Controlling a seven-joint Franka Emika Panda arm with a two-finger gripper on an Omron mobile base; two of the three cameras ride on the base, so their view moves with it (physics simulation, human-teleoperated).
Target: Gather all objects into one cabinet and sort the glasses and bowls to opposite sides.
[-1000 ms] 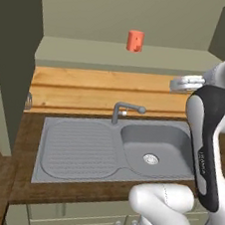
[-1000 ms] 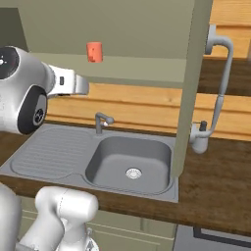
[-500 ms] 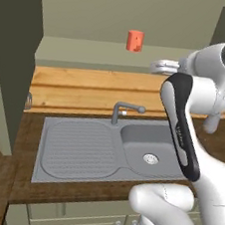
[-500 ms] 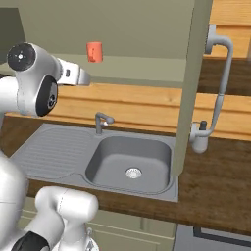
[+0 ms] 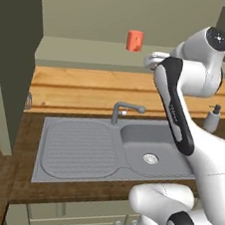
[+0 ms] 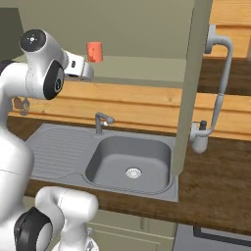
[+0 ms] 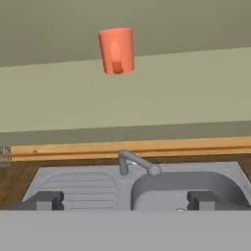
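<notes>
A salmon-orange cup [image 5: 135, 40] [image 6: 94, 51] [image 7: 116, 50] stands upright at the back of the wall cabinet's pale olive shelf [image 5: 87, 52] [image 6: 147, 66] [image 7: 162, 98]. The cabinet's dark doors [image 5: 17, 47] [image 6: 193, 83] are swung open on both sides. My gripper [image 5: 150, 61] [image 6: 87, 72] [image 7: 125, 200] hovers in front of the shelf's edge, right of the cup and apart from it. It is open, its dark fingertips [image 7: 45, 200] set wide with nothing between them. The other cups and the wooden bowl are out of view.
Below the cabinet a wooden counter [image 5: 87, 88] runs behind a grey sink [image 5: 152, 150] [image 6: 130, 159] with a drainboard [image 5: 77, 147] and a faucet [image 5: 122, 110] [image 6: 100, 121] [image 7: 135, 162]. A soap dispenser [image 5: 212, 117] [image 6: 198, 137] stands to the right.
The arm has swung up and to the left, bringing the hand from the right side toward the cabinet shelf and nearer the cup. The cup has not moved.
</notes>
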